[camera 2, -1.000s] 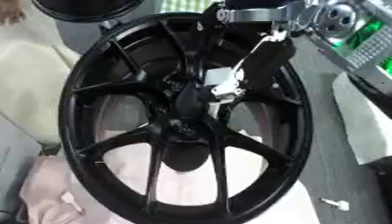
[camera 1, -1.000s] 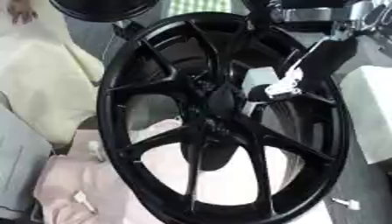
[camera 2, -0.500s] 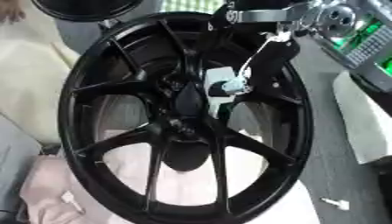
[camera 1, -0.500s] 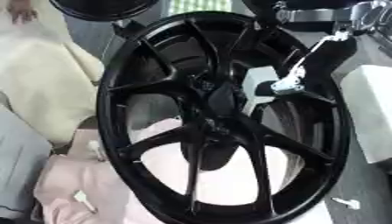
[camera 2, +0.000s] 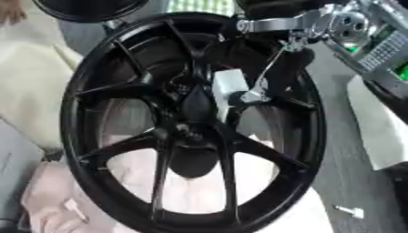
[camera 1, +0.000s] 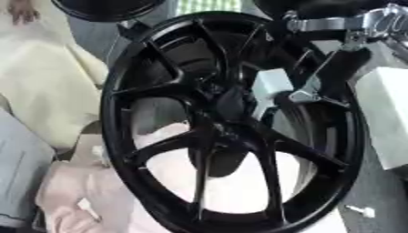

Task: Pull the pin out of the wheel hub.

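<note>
I had the black wheel hub (camera 1: pixel 231 123) lying across pale cloths (camera 1: pixel 56 91) on the counter (camera 2: pixel 350 182), its spokes meeting at the centre boss. My right hand (camera 2: pixel 239 93) reached down from the upper right, the silver wrist joint high in the right eye view, its fingers (camera 1: pixel 307 94) low among the spokes just right of the boss. Those fingers were spread, not pinched; they stood out against the dark metal. A pale blocky piece (camera 1: pixel 269 88) sat just beside them near the centre, which I took for the pin's head, though I could not be sure. My judgement was to draw straight along the pin's axis, not sideways, so it would not bind. My left hand showed nowhere.
</note>
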